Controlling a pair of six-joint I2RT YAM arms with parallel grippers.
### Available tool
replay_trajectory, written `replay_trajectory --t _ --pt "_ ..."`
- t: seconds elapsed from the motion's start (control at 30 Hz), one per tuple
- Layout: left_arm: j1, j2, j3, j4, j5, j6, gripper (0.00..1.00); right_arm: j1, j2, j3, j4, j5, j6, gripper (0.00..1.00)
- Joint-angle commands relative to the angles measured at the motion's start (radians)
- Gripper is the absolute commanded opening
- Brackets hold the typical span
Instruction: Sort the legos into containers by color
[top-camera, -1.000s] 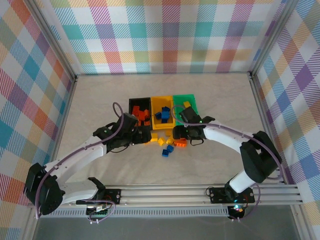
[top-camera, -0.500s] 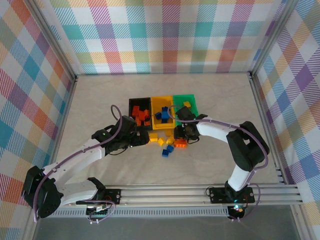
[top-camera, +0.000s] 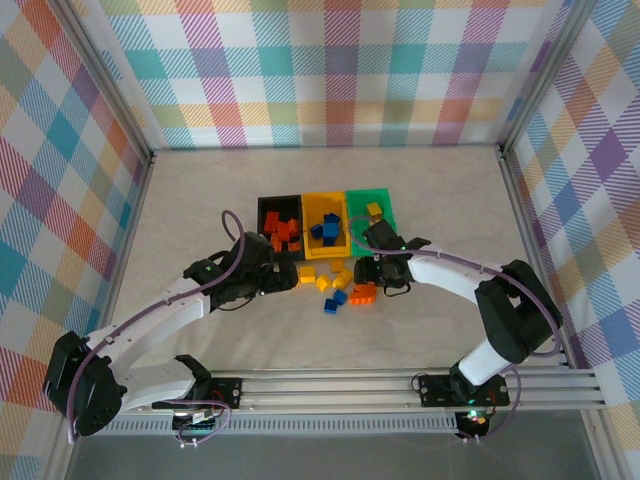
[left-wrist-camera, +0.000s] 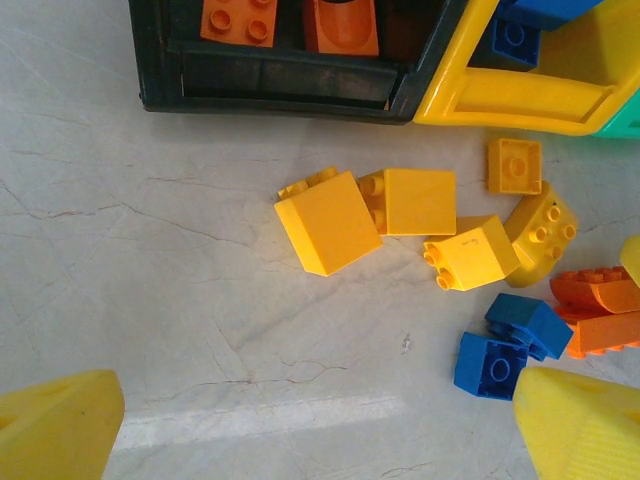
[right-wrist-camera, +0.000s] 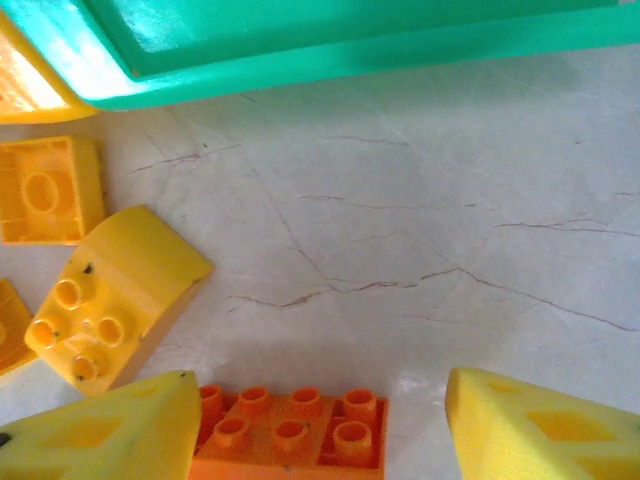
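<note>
Right gripper is spread, its fingers either side of an orange brick lying on the surface near the green bin. Left gripper gapes wide over loose yellow bricks beside the black bin; a faint mark on one is unreadable.

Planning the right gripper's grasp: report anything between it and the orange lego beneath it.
Nothing visible. The orange lego lies on the table between the open right gripper's fingers, off-centre. A yellow lego sits by one finger, outside the gap.
</note>
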Motion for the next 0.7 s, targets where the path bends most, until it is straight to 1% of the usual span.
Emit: replay_trajectory --t 0.0,0.13,0.2,0.33,0.5,0.67 --pt "-0.001 -0.007 -0.021 0.006 -0.005 0.009 1.00 0.005 0.000 -0.017 -0.004 -0.069 0.023 0.69" --pt "0.004 -0.009 -0.031 0.007 -0.004 0.010 1.00 0.046 -0.014 -0.041 0.008 -0.129 0.022 0.76" --pt "0.007 -0.008 -0.036 0.008 -0.001 0.011 1.00 0.078 -0.015 -0.047 -0.003 -0.120 0.022 0.79" --pt "0.015 -0.006 -0.040 0.016 0.006 0.012 1.00 0.127 -0.014 -0.055 -0.012 -0.082 0.019 0.82" --pt "0.023 0.003 -0.040 0.019 0.017 0.014 1.00 0.161 -0.010 -0.051 -0.015 -0.070 0.004 0.83" --pt "0.029 0.012 -0.043 0.021 0.024 0.015 1.00 0.163 0.009 -0.046 -0.046 -0.009 0.003 0.76"
